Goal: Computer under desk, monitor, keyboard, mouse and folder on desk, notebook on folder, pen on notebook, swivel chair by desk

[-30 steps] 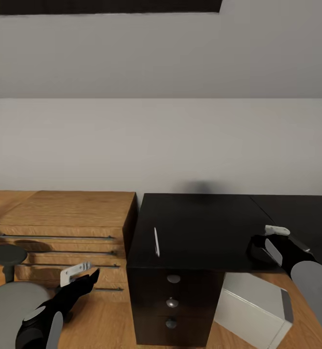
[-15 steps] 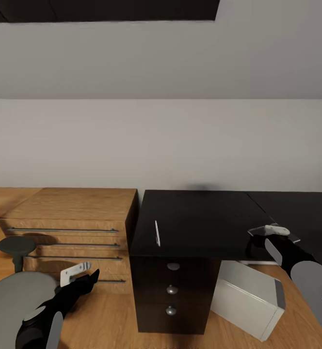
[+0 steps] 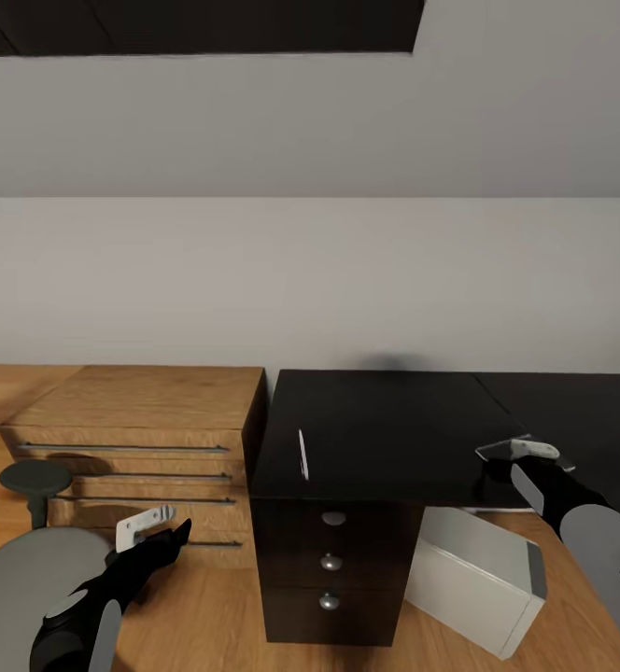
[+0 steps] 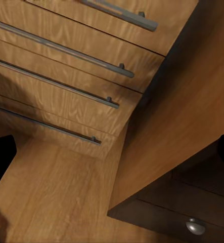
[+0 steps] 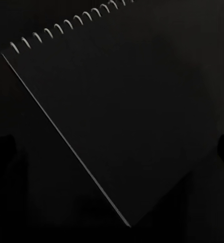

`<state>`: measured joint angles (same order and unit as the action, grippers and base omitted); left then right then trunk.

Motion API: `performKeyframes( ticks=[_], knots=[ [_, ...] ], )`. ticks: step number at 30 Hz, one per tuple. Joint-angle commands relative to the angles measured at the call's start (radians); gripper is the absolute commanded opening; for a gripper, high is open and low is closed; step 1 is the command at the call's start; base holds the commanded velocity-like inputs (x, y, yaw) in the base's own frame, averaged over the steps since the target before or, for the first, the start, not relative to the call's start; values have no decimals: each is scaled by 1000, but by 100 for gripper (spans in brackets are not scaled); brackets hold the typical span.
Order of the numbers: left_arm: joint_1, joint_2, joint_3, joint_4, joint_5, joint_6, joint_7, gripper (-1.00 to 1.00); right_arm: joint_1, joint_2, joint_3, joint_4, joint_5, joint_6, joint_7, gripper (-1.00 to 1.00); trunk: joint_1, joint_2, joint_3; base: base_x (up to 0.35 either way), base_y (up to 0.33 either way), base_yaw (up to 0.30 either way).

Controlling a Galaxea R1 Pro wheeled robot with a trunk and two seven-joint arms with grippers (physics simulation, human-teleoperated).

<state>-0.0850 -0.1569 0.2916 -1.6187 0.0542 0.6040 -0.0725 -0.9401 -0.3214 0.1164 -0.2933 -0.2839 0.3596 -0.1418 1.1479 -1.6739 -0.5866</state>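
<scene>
Right tool point(image 3: 525, 450) reaches over the front edge of the glossy black tabletop point(image 3: 385, 420), with a thin pale sheet-like edge at its tip; the right wrist view shows a dark spiral-bound notebook point(image 5: 117, 116) with pale wire coils close before it, though whether the fingers clamp it I cannot tell. A thin pale pen point(image 3: 302, 455) lies on the tabletop, well apart toward the left. Below, round-knobbed black drawers point(image 3: 331, 560) stand beside the light-grey box-shaped computer point(image 3: 478, 579) on the wooden floor. Left tool point(image 3: 147, 523) hangs low before the light wooden dresser point(image 3: 133, 439) with bar handles, its opening unclear. The grey swivel chair point(image 3: 21, 579) seat sits nearest.
</scene>
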Motion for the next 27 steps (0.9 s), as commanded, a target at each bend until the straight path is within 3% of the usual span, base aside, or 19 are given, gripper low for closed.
performKeyframes(
  ticks=[1, 17, 27],
  knots=[
    [-1, -1, 3, -1, 5, 6, -4, 100, 0, -1, 9, -2, -11, 5, -6, 100, -4, 7, 2, 0, 0, 0],
    [-1, -1, 2, 0, 4, 6, -3, 100, 0, -1, 9, -3, -11, 0, -7, 100, -65, 119, 52, 0, 0, 0],
    [-1, -1, 0, 0, 4, 7, -5, 100, 0, -1, 8, -3, -11, -1, -7, 100, -65, 119, 52, 182, 0, 0]
  ],
)
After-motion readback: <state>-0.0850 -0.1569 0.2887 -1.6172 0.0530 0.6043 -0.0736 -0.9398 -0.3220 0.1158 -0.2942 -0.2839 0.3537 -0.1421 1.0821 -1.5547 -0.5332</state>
